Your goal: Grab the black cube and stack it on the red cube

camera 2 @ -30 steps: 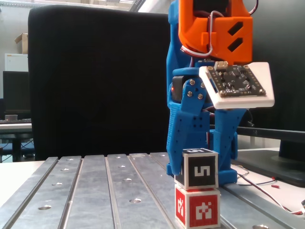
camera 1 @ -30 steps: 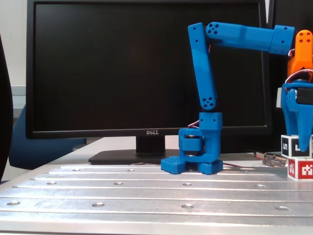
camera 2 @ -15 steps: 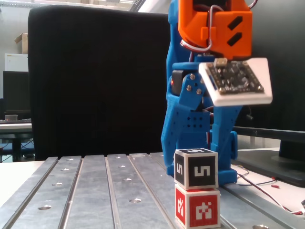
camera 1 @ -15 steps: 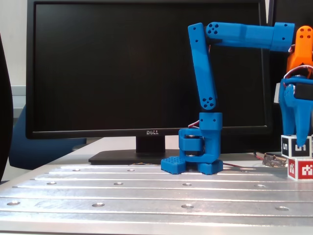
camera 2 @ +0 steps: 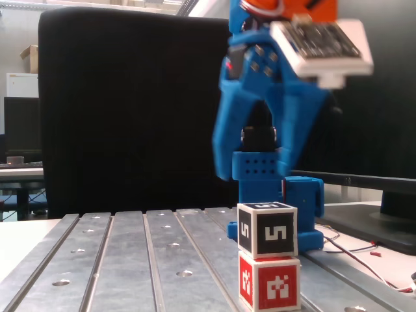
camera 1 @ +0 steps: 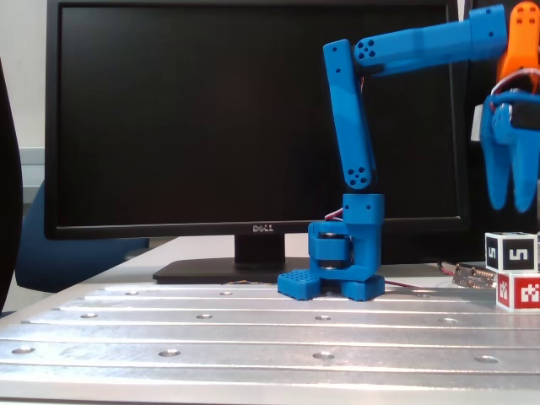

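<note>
1. The small black cube with white "5" markers [camera 2: 268, 229] is seen resting squarely atop the small red cube with white square patterns [camera 2: 269, 282].
2. Above that red cube, the blue two-finger gripper [camera 2: 255, 170] is pictured spread and empty; stacking appears done.

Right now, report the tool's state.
Tool: open, holding nothing, raised above the black cube, which sits on the red cube.

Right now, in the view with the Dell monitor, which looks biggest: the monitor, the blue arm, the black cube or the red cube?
1. Monitor
2. Blue arm
3. Black cube and red cube: they look alike, and the frame edge cuts both.
</note>
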You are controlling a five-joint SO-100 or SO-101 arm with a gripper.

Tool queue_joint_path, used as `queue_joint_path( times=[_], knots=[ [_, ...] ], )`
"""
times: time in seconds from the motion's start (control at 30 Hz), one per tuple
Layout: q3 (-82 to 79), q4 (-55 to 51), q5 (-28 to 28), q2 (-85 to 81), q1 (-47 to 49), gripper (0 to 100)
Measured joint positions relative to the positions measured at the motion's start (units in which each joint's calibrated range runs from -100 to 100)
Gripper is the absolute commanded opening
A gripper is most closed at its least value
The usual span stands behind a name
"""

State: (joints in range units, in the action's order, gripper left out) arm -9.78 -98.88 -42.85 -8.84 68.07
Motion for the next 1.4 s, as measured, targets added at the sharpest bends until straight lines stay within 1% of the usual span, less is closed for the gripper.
queue_joint_path(
  times=[0.13,0.27,0.37,0.53,0.63,0.77,0.97,1.13,1.4],
  knots=[
    [0.54,-0.43,3.83,-4.23,-3.7,24],
    [-1.63,-0.69,9.18,-8.88,-11.48,24],
    [-5.07,-0.69,14.22,-9.73,-18.07,24],
    [-9.24,3.78,23.35,-9.73,-28.59,14],
    [-11.32,9.37,27.45,-9.73,-36.0,8],
    [-14.67,17.19,33.17,-9.73,-41.7,2],
    [-20.38,28.53,37.52,-9.73,-49.85,1],
    [-23.64,34.12,40.88,-9.73,-53.85,1],
    [-30.07,43.75,44.24,-9.73,-58.07,1]
  ],
)
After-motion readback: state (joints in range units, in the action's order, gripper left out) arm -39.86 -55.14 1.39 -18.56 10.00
